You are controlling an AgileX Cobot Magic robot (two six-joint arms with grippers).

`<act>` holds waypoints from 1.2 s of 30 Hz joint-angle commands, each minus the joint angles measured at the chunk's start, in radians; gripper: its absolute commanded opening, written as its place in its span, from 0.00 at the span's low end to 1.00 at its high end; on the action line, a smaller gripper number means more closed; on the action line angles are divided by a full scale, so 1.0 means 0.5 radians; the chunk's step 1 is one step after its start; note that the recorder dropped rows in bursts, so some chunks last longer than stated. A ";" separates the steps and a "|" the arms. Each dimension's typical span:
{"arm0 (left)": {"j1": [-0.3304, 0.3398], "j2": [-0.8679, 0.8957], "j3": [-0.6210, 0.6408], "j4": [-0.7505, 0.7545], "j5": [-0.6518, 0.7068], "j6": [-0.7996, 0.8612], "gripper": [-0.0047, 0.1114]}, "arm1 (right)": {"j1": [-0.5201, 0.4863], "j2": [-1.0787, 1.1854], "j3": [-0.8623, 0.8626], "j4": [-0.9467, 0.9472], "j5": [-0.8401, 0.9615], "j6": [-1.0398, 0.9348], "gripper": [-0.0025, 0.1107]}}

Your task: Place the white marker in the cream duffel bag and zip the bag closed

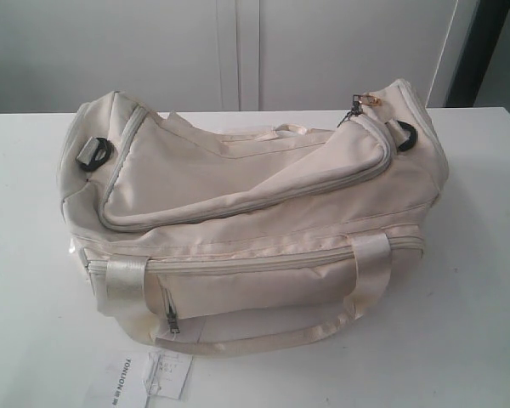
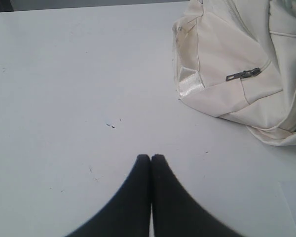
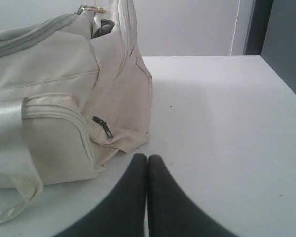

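Sitting mid-surface (image 1: 34, 323): cream duffel bag (image 1: 255, 212), long side facing the exterior camera, slumped. The top zip looks shut along its visible run, with the puller (image 1: 354, 109) at the right end. There is a black D-ring on each end, left (image 1: 96, 155) and right (image 1: 405, 134). The front pocket puller (image 1: 172, 323) hangs down, and the lower strap handle (image 1: 263, 338) lies flat on the surface. The paper hangtag (image 1: 166, 374) lies just in front of the bag.

Left pincer (image 2: 151, 157): clenched, tips pressed together with nothing between them, over bare surface and well apart from the bag's left end.

Right pincer (image 3: 147, 157): also clenched and empty, tips near the bag's right-end corner but not touching the fabric.

White marker: can't tell where it is from these views.
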 commanded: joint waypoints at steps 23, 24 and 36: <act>-0.004 -0.007 0.008 -0.001 -0.006 -0.008 0.04 | -0.012 -0.027 0.010 -0.043 -0.022 -0.015 0.02; -0.004 -0.007 0.008 -0.001 -0.006 -0.008 0.04 | -0.012 -0.027 0.010 -0.043 -0.022 -0.015 0.02; -0.004 -0.007 0.008 -0.001 -0.006 -0.008 0.04 | -0.012 -0.027 0.010 -0.043 -0.035 -0.015 0.02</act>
